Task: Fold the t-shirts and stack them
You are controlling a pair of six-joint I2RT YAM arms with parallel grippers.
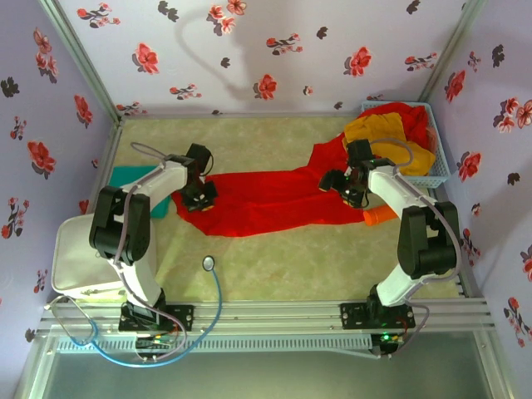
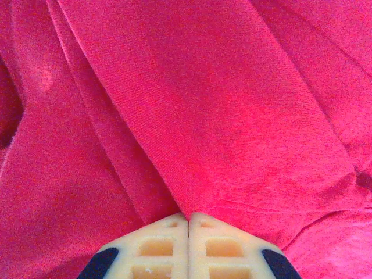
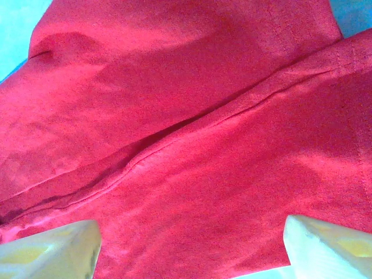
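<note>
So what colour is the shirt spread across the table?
Bright red t-shirt, best seen in the top external view.

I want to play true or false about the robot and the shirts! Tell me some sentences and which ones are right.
1. The left gripper is shut over the red t-shirt. True.
2. The right gripper is shut. False: its fingers stand wide apart over red cloth.
3. The yellow t-shirt lies in the blue basket. True.
4. The red t-shirt is neatly folded. False: it lies stretched out and wrinkled.
5. The teal t-shirt is in the blue basket. False: it lies far to the left, away from it.
</note>
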